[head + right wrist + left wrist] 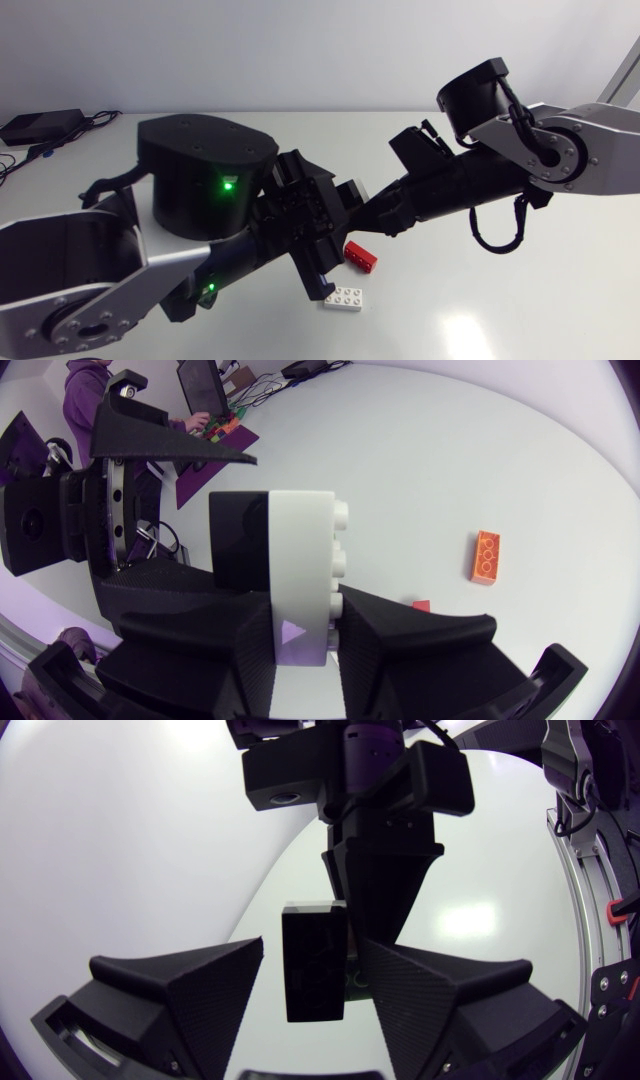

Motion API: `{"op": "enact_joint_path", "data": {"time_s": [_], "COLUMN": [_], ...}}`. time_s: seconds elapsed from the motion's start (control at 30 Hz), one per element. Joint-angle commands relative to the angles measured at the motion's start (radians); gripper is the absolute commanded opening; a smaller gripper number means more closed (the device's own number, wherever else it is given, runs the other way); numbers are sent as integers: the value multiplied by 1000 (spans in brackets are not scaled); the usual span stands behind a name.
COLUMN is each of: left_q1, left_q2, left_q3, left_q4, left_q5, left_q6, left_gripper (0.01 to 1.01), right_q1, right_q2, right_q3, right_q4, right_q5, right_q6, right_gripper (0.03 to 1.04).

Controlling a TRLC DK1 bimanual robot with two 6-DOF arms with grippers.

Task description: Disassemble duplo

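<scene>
Meeting above the middle of the table [520, 300], the two arms hold their grippers tip to tip, the left arm coming in from the left and the right arm from the right. The right gripper [305, 600] clamps the white brick [300, 550] from both sides, studs turned to one side. A black brick [238, 540] sits flush against the white brick's other face, and the joined pair hangs in the air between the arms. The left gripper [311, 942] has the black brick between its fingers [190, 985], but they stand spread. The left wrist view shows a strip of table between one finger and the brick, so this gripper is not grasping it. On the table under the grippers lies a red brick [361, 257], and a loose white brick [345, 298] lies studs up just nearer than it, apart from it.
</scene>
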Motion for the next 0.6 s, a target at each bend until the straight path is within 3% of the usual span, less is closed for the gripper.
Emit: {"op": "enact_joint_path", "data": {"time_s": [0.0,0.3,0.57], "left_q1": [-10,-24,21], "left_q2": [23,17,-44], "left_q3": [-20,-18,54], "left_q4": [20,-6,-173], "left_q5": [-7,4,163], "left_q6": [17,32,-13], "left_gripper": [474,433,431], "right_q1": [7,10,30], "right_q2": [-17,-31,-34], "right_q3": [7,-10,-56], "right_q4": [-11,-11,6], "right_q5": [-12,-11,17], "right_q6": [14,-7,-56], "right_gripper": [213,213,213]}}
